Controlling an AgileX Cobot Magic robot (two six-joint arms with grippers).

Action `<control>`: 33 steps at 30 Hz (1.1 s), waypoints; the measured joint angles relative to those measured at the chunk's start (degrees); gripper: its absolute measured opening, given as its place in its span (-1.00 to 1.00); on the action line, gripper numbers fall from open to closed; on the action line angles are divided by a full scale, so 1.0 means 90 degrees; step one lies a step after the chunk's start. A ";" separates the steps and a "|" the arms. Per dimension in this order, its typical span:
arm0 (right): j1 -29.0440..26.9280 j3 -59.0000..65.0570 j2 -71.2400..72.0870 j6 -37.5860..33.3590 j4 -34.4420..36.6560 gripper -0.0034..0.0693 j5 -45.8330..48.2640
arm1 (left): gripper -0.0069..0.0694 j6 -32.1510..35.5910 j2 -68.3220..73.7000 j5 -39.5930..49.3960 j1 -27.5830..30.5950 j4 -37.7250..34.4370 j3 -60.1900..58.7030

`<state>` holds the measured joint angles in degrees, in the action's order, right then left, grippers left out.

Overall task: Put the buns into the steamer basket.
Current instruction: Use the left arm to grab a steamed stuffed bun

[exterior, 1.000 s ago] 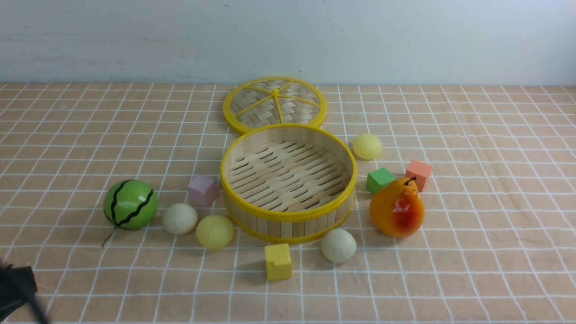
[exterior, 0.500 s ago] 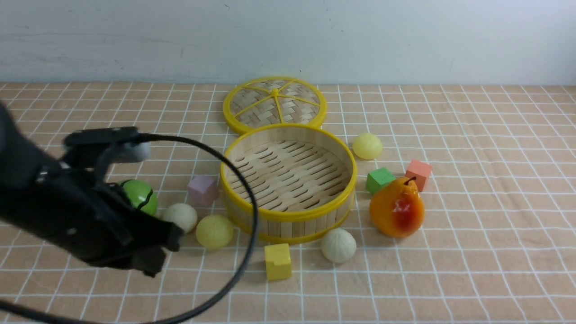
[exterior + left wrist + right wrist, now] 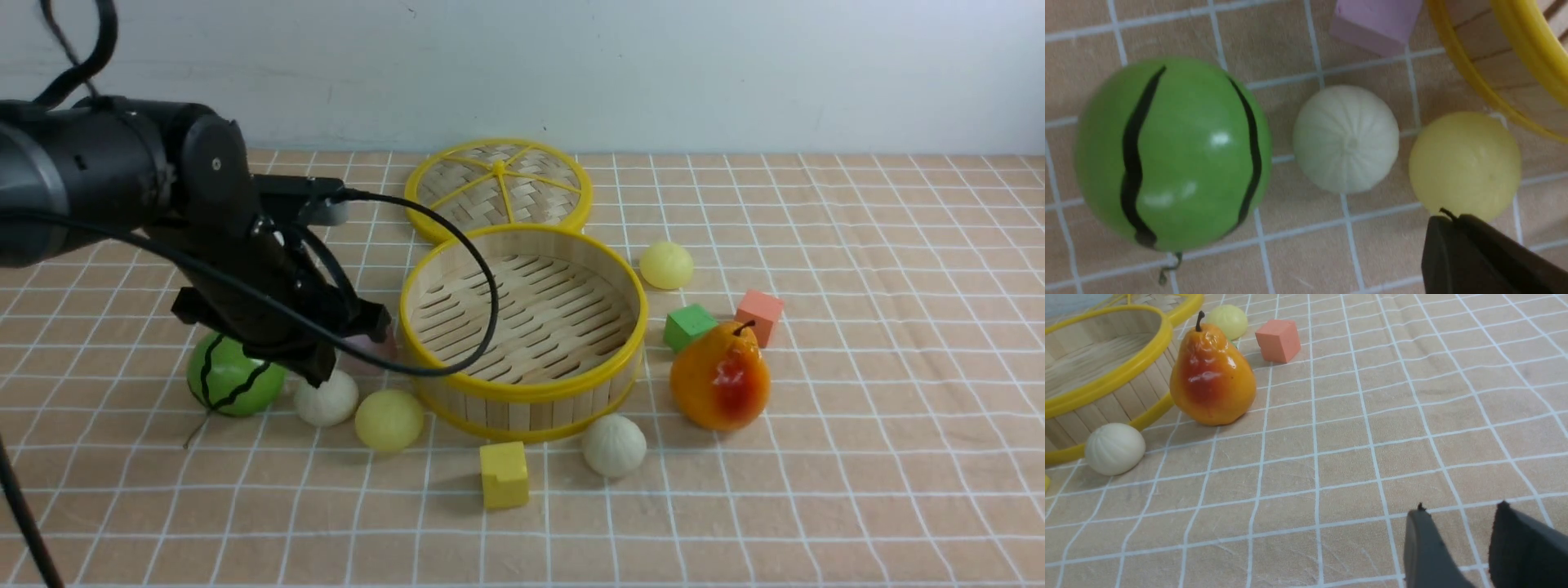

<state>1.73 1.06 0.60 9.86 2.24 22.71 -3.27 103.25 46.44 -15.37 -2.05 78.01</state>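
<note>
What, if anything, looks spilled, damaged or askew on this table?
Nothing stands out. The steamer basket sits upright and empty, with its lid behind it. Two off-white buns and two pale yellow buns rest intact on the cloth.

The right gripper [image 3: 1461,508] is low over the checked cloth [image 3: 1331,457], and its two dark fingers [image 3: 1425,547] are apart with nothing between them. Well ahead of it and off to one side stands an orange pear [image 3: 1212,375], close to the steamer basket [image 3: 1106,379]. A white bun [image 3: 1114,449] lies just beside the basket, nearer the hand than the pear, while a pink block [image 3: 1278,341] and a yellow bun [image 3: 1227,320] sit farther off.
</note>
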 joint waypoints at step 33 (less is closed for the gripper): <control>0.0000 0.0000 0.0000 0.0000 0.0000 -0.25 0.0000 | -0.85 -0.0031 0.0893 -0.0416 0.0000 0.0635 0.0286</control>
<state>1.73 1.06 0.60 9.86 2.24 22.71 -3.55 111.29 42.69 -15.37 3.66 80.58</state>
